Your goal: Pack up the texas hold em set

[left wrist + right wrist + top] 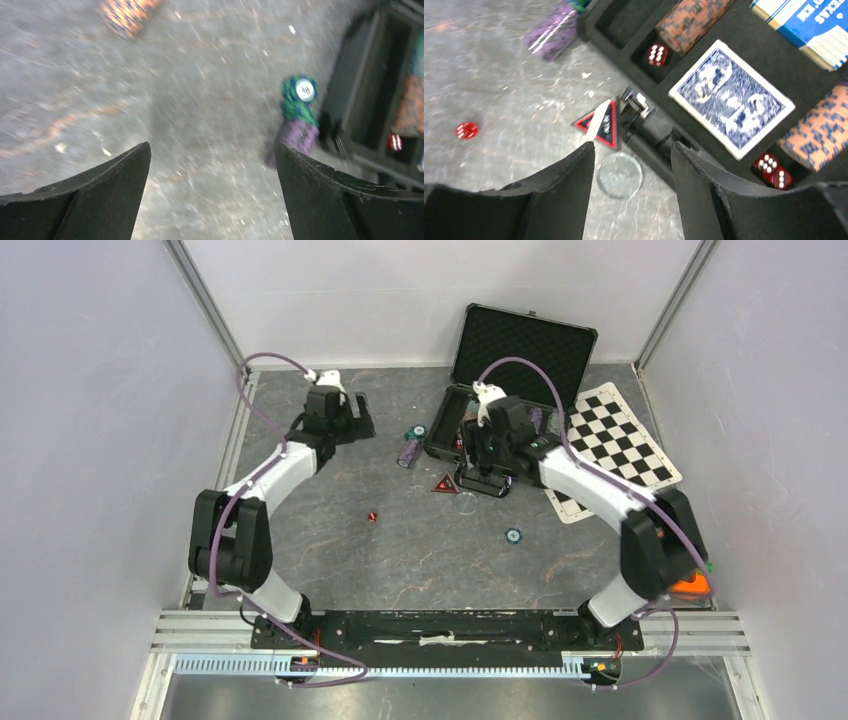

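Your right fingers (483, 480) hang parted and empty over the near wall of the case (769, 55), and the placement makes sense — directly below the gap lie the red triangular marker (599, 122) and a clear disc (620, 175), both flat on the tabletop (499, 90) just beside the case's latch (636, 106). The case sits toward the back of the tabletop with its lid (525, 345) propped open away from you, which keeps every foam slot reachable from above. A loose blue deck (731, 97), a boxed deck (809, 25), orange chips (694, 17) and red dice (657, 55) already sit in their compartments. You would likely go for the marker next, and it looks awkward: thin, flat, and crowded by the latch. Your left fingers (358, 425) are spread wide with nothing in them, over bare tabletop to the left of the case. Their view is blurred, but it shows a green-and-purple chip stack (300, 115) lying on its side just beside the case's left wall, and an orange stack (127, 15) lying well apart from it. One red die (372, 517) and a single chip (513, 535) rest out in the open, well apart from the case — so much of the packing is not yet done.
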Controlling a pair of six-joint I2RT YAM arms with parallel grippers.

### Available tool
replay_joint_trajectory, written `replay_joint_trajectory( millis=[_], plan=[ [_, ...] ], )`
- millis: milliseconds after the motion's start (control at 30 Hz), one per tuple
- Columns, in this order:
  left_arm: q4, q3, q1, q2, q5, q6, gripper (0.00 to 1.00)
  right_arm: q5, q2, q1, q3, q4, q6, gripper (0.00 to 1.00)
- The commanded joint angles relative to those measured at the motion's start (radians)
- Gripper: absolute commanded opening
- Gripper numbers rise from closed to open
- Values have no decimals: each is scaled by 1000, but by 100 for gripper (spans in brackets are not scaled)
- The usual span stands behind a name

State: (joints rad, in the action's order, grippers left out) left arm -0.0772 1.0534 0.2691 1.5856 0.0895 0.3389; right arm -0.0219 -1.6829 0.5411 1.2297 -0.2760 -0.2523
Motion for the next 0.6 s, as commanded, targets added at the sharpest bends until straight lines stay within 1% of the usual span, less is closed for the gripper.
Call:
replay_joint_trajectory(
  millis=[0, 167, 267, 400, 567],
  plan=[
    [-53, 165, -68, 62, 70, -129, 100, 95, 201, -1, -190, 152, 10, 64],
    [-215, 400, -106, 242, 135, -232, 100, 173, 354, -1, -369, 222, -22, 69],
    [-286, 526, -115, 350, 116, -271, 100, 210, 445, 1, -439, 246, -40, 71],
    [-381, 702, -135, 482, 113, -301, 100, 165, 568, 2, -514, 231, -13, 71],
    [-438, 846, -161, 595, 74, -311, 100, 82, 685, 2, -541, 195, 35, 71]
  ],
)
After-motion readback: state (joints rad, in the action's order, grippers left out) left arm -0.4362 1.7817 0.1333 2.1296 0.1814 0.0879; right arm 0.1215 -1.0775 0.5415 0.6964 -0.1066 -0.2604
